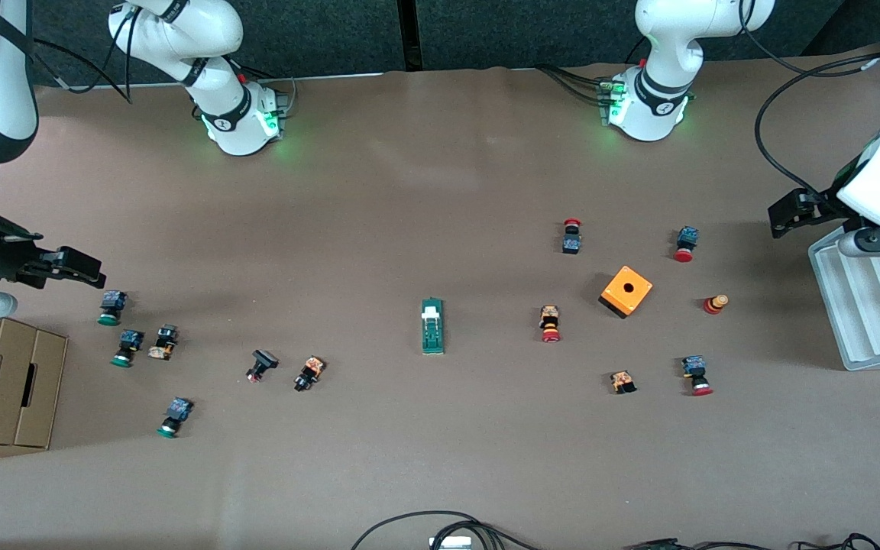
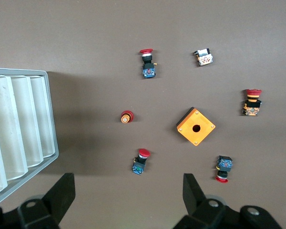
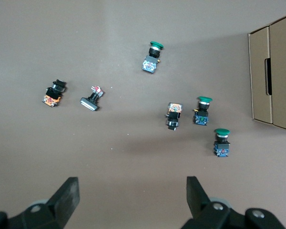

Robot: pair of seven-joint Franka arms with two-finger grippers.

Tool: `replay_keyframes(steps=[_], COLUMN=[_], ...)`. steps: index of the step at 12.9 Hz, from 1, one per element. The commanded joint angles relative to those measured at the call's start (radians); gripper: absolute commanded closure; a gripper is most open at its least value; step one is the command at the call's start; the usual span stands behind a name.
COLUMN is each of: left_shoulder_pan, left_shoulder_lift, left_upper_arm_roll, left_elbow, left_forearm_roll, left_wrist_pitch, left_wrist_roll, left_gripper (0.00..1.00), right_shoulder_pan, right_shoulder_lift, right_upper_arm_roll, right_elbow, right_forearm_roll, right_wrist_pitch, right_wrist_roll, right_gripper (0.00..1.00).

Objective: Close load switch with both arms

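Near the middle of the counter (image 1: 409, 191) in the front view lies the load switch (image 1: 432, 327), a narrow green block lying flat with a white lever piece at the end toward the robots' bases, untouched by either arm. Brown counter, dark wall along the top, cables at the near edge. Toward the left arm's end: one orange box (image 1: 626, 291) with a hole, four red-capped buttons, a small red-and-yellow knob (image 1: 715, 304), a small capless part and a grey tray (image 1: 868, 305). Toward the right arm's end: three green-capped buttons, three other small button parts and a cardboard box (image 1: 4, 382). Left gripper (image 1: 791, 214) hangs over the counter beside the tray; right gripper (image 1: 66, 267) hangs above the cardboard box and the green buttons

Left wrist view: the left gripper's fingers (image 2: 62, 193) are spread wide, holding nothing. Below them, the orange box (image 2: 196, 127), four red-capped buttons, the knob (image 2: 127, 116), one small part and the tray (image 2: 19, 129). No load switch shows

Right wrist view: the right gripper's fingers (image 3: 66, 195) are spread wide too, empty. Three green-capped buttons, three other parts and the cardboard box (image 3: 274, 71) lie on brown counter (image 3: 109, 157)
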Motion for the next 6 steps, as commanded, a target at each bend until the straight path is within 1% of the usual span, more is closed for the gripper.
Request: replay_keyframes(steps=[1, 6], left_shoulder_pan=[0.008, 0.008], left_shoulder_lift=[0.011, 0.011], left_upper_arm_roll=[-0.007, -0.007], left_elbow=[0.027, 0.027], left_forearm_roll=[0.007, 0.000], left_wrist_pitch=[-0.014, -0.014], left_wrist_roll=[-0.002, -0.003], left_gripper=[0.00, 0.00], right_shoulder_pan=[-0.001, 0.007], right_shoulder_lift=[-0.001, 0.000], right_upper_arm_roll=[-0.002, 0.000], right_elbow=[0.006, 0.008], right_forearm_roll=[0.013, 0.013], right_wrist_pitch=[-0.002, -0.001], right_wrist_roll=[0.002, 0.002], right_gripper=[0.00, 0.00])
